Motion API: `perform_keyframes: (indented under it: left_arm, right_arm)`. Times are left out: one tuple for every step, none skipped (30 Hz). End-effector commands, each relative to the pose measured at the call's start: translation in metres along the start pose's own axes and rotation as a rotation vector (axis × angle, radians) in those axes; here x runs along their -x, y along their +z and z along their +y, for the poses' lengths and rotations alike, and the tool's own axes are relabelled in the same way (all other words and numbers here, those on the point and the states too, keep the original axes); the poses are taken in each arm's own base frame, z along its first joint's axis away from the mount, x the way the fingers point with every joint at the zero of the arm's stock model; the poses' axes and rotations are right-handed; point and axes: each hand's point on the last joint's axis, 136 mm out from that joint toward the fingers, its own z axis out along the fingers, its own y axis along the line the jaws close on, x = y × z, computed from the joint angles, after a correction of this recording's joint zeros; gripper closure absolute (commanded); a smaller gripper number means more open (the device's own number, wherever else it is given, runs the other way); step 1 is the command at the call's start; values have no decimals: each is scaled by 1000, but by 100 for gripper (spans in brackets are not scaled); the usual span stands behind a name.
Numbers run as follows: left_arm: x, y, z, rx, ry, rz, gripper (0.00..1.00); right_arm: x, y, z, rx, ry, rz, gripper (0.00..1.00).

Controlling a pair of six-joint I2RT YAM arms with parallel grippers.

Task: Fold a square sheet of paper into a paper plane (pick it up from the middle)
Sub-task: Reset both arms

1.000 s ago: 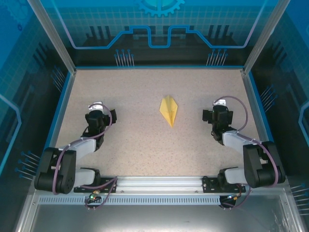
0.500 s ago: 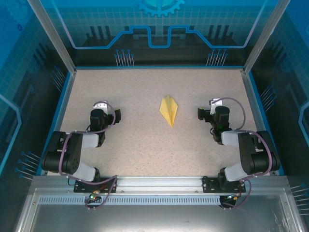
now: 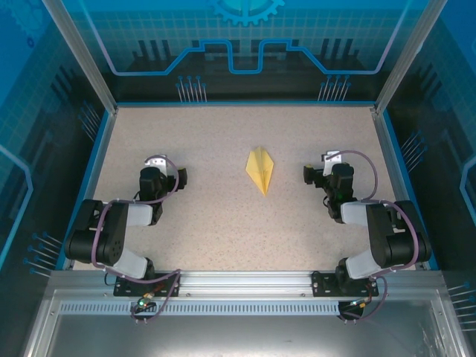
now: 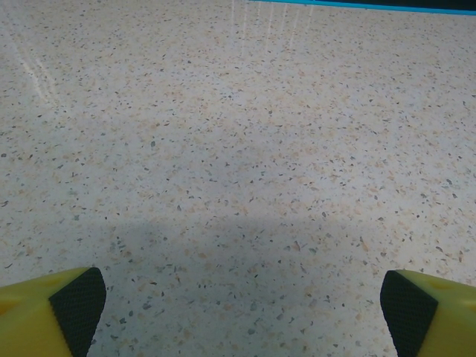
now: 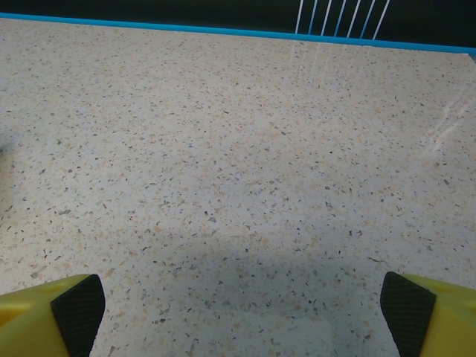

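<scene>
Top external view: the paper plane (image 3: 260, 169), a slim pale-yellow dart with a centre crease, lay flat on the speckled tabletop (image 3: 223, 230), its sharp nose pointing toward the arms' bases and its wider tail toward the blue rim (image 3: 245, 103) at the far edge. The left gripper (image 3: 162, 175) sat well apart from the plane on its left, roughly level with it, and the right gripper (image 3: 329, 177) sat on the plane's right, somewhat nearer to it but also not touching. Both arms were folded low over the tabletop near their bases, on the nose side of the plane. Nothing touched the plane, and bare tabletop lay all around it. In the left wrist view, the left gripper (image 4: 238, 309) had its jaws spread wide apart, the yellow fingers (image 4: 33, 312) with black pads (image 4: 78, 301) sitting at the bottom corners of the picture, with bare speckled surface between them. The right wrist view showed the same for the right gripper (image 5: 238, 309): yellow fingers (image 5: 446, 316) with black pads (image 5: 74, 305) set far apart and nothing held between them, the blue rim running across beyond them.
</scene>
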Motion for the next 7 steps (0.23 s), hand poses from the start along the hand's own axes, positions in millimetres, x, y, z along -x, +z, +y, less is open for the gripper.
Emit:
perform_keyframes:
  left_arm:
    - [20, 3, -3, -24, 6, -54, 1]
    - [19, 3, -3, -25, 6, -51, 1]
    - [20, 4, -3, -26, 6, -50, 1]
    - [19, 4, -3, -25, 6, -50, 1]
    - [20, 4, -3, -25, 5, -51, 1]
    - [19, 3, -3, -26, 6, -51, 1]
    - [19, 3, -3, -27, 6, -51, 1]
  right_arm:
    - [7, 1, -3, -4, -8, -32, 1]
    - [6, 1, -3, -4, -8, -31, 1]
    - [7, 1, -3, -4, -9, -32, 1]
    - [7, 1, -3, -4, -8, -33, 1]
    - [8, 1, -3, -5, -9, -35, 1]
    - [6, 0, -2, -2, -8, -33, 1]
    - [7, 0, 1, 21, -18, -39, 1]
